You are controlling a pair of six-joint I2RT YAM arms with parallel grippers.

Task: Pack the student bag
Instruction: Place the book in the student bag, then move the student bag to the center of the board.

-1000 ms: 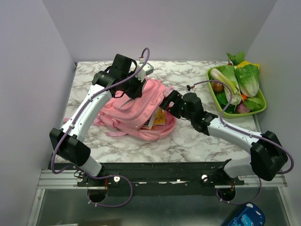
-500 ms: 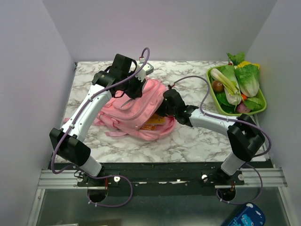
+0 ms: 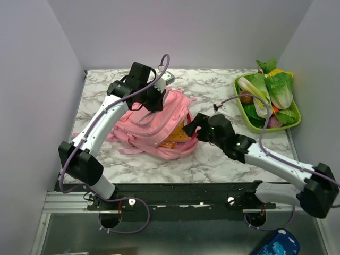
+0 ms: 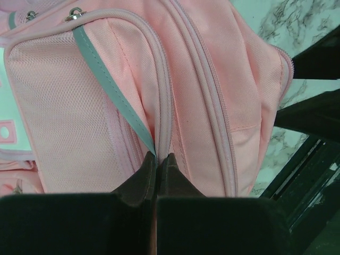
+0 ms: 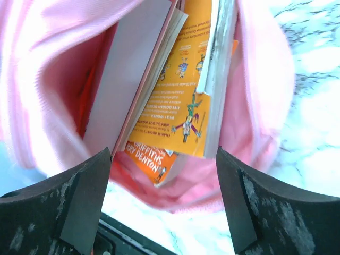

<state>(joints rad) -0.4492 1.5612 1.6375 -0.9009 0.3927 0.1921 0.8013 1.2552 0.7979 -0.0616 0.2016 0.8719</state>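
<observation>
The student bag (image 3: 151, 127), a pink backpack, lies on the marble table with its open mouth facing right. My left gripper (image 3: 154, 104) rests on top of it. In the left wrist view it (image 4: 158, 157) is shut on a fold of the bag (image 4: 79, 101) at the zip seam beside a grey-green strip. My right gripper (image 3: 193, 125) hovers just outside the mouth, open, with nothing between its fingers (image 5: 79, 204). Through that gap (image 5: 163, 154) I see orange and yellow books (image 5: 186, 101) and a pale notebook (image 5: 130, 74) standing inside the bag (image 5: 48, 85). Their corners (image 3: 178, 134) poke out.
A green tray (image 3: 271, 129) full of leafy vegetables stands at the back right of the marble table (image 3: 212, 162). Pink straps (image 3: 87, 139) trail off the bag's left side. White walls close in at left, back and right.
Half a second ago the right gripper was pressed into the bag's mouth against the books. It has since drawn back right and stands open. The left gripper still holds the bag.
</observation>
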